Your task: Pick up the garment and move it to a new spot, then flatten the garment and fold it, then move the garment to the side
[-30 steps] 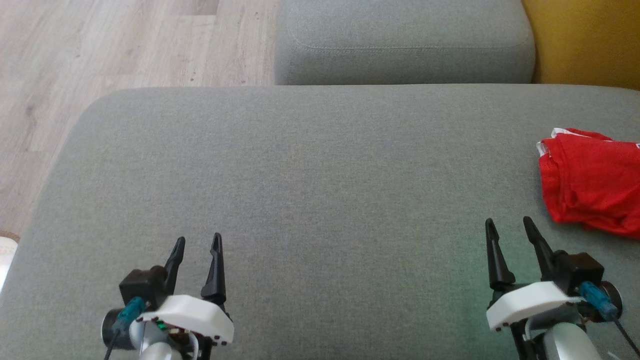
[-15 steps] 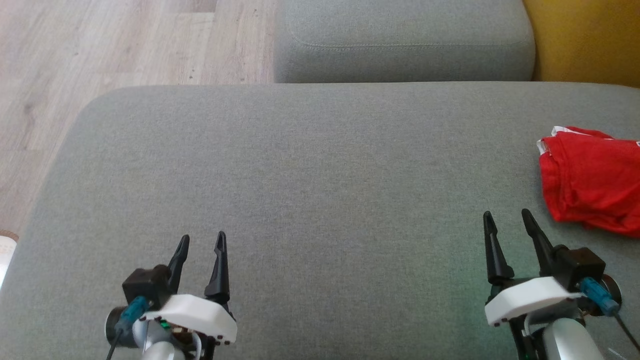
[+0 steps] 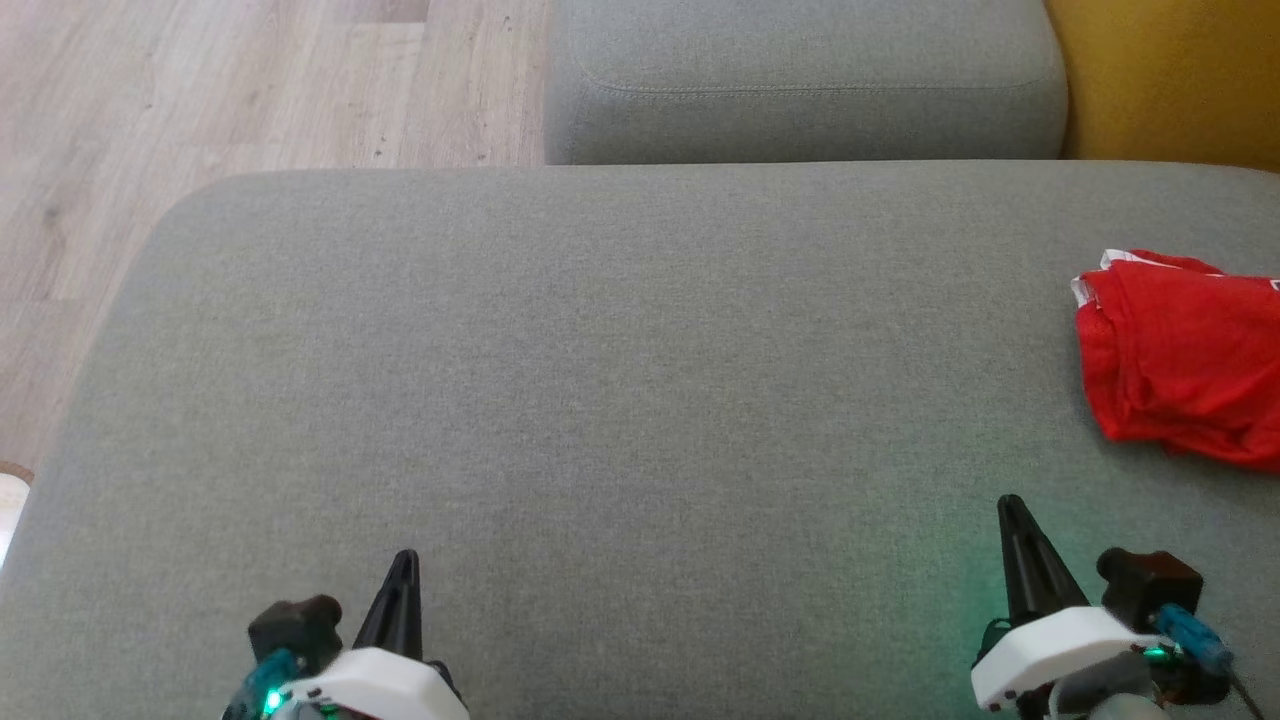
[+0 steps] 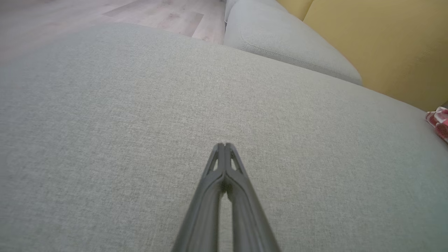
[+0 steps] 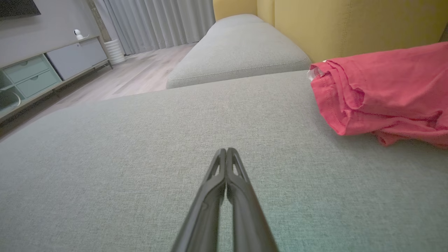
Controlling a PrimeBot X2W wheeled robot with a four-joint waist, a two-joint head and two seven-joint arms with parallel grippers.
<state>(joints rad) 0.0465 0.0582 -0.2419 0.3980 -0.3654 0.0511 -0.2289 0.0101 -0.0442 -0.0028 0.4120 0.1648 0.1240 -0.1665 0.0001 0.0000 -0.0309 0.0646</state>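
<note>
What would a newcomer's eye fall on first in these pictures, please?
The red garment lies rumpled at the far right edge of the wide grey cushion, the one bright thing on it. Next come the dark fingers at the bottom of the head view: the left gripper and the right gripper, both shut, empty and apart from the garment. A yellow backrest stands at the upper right.

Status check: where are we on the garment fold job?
Done, seemingly: the red garment lies in a loosely folded stack at the right side of the grey cushion. In hand: nothing; the left hand and right hand are shut, empty, over bare cushion. Left: likely nothing, though the fold looks rumpled.
</note>
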